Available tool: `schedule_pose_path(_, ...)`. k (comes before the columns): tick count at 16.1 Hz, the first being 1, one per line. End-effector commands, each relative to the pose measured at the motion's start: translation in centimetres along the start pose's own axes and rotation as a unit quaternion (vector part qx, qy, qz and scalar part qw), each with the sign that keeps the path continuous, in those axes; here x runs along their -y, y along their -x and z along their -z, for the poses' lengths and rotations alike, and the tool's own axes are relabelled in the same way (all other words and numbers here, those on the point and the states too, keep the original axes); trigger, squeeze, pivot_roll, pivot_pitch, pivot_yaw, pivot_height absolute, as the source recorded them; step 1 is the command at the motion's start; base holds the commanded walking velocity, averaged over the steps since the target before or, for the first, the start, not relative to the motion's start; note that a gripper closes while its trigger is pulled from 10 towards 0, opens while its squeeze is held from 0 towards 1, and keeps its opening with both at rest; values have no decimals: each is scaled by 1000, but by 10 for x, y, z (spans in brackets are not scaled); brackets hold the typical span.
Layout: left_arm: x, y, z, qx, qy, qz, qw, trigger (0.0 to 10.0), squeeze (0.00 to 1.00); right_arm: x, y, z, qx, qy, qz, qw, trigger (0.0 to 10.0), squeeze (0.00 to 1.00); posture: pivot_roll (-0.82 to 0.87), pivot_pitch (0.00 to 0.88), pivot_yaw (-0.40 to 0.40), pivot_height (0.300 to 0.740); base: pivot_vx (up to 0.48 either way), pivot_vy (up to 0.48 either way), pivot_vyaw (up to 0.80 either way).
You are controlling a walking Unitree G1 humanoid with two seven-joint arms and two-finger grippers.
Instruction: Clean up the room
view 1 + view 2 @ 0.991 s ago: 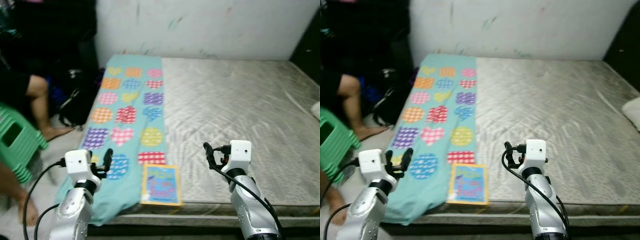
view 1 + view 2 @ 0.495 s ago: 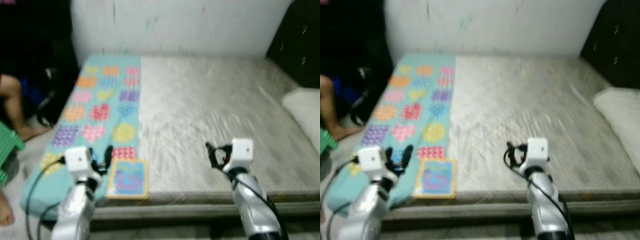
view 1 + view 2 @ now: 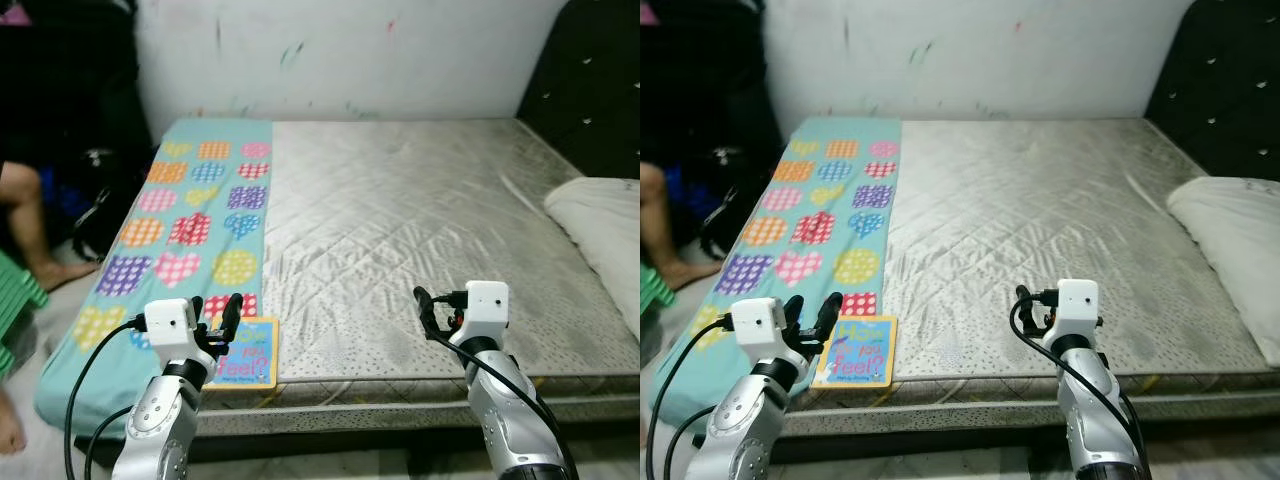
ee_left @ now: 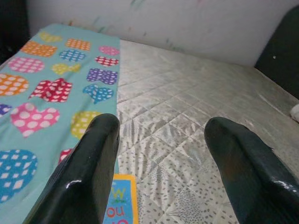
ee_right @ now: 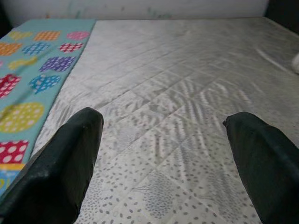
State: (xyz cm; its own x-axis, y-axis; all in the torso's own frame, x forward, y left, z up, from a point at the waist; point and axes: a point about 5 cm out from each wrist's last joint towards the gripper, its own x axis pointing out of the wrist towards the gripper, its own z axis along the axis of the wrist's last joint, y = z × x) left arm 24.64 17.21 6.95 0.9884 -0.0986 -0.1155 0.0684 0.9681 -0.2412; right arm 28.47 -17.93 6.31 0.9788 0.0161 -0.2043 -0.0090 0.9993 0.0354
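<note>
Approach step: book (image 3: 243,351) lies at the bed (image 3: 420,230) near edge, on the blanket (image 3: 190,215). Left gripper (image 3: 214,318) hovers just beside it, fingers wide; right gripper (image 3: 432,308) also wide, empty. Next: lower left gripper onto book & pinch its edge.

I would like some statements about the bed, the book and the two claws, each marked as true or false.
1. The picture book lies near the front edge of the mattress. True.
2. The left claw is shut on the book. False: its fingers are open and hold nothing, and it hovers near the book.
3. A teal blanket with coloured hearts and circles covers the left side of the mattress. True.
4. The right claw holds the white pillow. False: it is open and holds nothing, over bare mattress, and the pillow lies far off at the right edge of the bed.
5. The book lies in the middle of the bare mattress. False: it sits at the blanket's edge, on the left side.
</note>
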Motion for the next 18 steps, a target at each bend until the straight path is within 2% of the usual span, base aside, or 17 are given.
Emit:
schedule_pose_path(1, 3, -2, -7, 16, -3, 12, 1000, 10000, 0, 1, -2, -5, 8, 3, 0, 1000, 10000, 0, -102, 0, -28, 740, 375, 0, 0)
schedule_pose_path(13, 1, -1, -4, 5, -6, 5, 1000, 10000, 0, -2, -2, -4, 8, 6, -10, 1000, 10000, 0, -99, 0, -28, 740, 379, 0, 0)
schedule_pose_path(16, -3, -3, 0, -10, -5, -25, 1000, 10000, 0, -2, -2, -3, 7, 5, -9, 1000, 10000, 0, -98, 0, -27, 740, 0, 0, 0)
schedule_pose_path(18, -3, -3, -1, -5, 4, -26, 1000, 10000, 0, -2, -2, -3, 7, 5, -10, 1000, 10000, 0, -98, 0, -27, 740, 0, 0, 0)
